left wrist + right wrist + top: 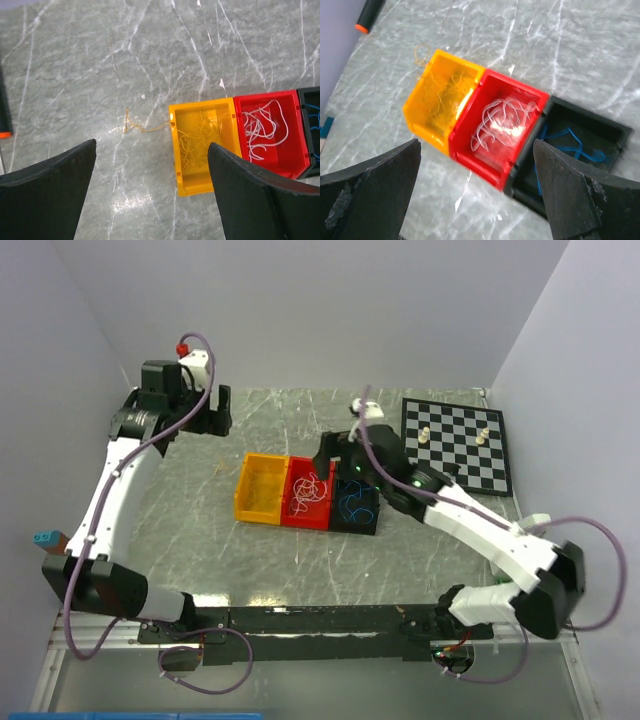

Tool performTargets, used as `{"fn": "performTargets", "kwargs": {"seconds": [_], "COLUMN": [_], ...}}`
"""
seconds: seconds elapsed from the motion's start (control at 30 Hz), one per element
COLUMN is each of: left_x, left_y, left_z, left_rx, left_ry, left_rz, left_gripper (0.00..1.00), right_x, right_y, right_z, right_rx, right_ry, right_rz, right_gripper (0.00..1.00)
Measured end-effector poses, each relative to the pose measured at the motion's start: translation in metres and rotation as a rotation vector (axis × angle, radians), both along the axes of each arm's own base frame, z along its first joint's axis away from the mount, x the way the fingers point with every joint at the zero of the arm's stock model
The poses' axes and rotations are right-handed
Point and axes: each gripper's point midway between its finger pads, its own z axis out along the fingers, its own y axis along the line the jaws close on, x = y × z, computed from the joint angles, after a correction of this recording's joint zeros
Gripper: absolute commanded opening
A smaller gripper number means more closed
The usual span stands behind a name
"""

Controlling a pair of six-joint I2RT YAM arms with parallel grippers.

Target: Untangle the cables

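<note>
Three small bins stand side by side mid-table: a yellow bin [262, 488], a red bin [310, 495] and a black bin [356, 505]. Thin yellow cables [197, 137] lie in the yellow bin, white cables [502, 120] in the red one, blue cables [570, 139] in the black one. One loose yellow cable [135, 126] lies on the table just left of the yellow bin. My right gripper [477, 144] hangs open and empty above the bins. My left gripper [152, 146] is open and empty, raised over the table left of the yellow bin.
A chessboard [455, 443] with a few pale pieces lies at the back right. A black stick with an orange tip [370, 12] lies on the table beyond the yellow bin. White walls close in on both sides and the back.
</note>
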Motion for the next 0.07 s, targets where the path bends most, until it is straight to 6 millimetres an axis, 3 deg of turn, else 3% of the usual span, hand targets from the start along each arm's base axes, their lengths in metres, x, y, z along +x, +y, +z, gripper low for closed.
{"fn": "performTargets", "kwargs": {"seconds": [0.07], "left_x": [-0.003], "left_y": [0.0028], "left_z": [0.0007], "left_rx": [-0.002], "left_ry": [-0.021], "left_rz": [0.018], "left_gripper": [0.97], "right_x": [-0.0138], "right_y": [-0.015], "right_z": [0.0043], "right_rx": [0.01], "right_ry": [-0.014], "right_rz": [-0.004], "right_gripper": [1.0]}}
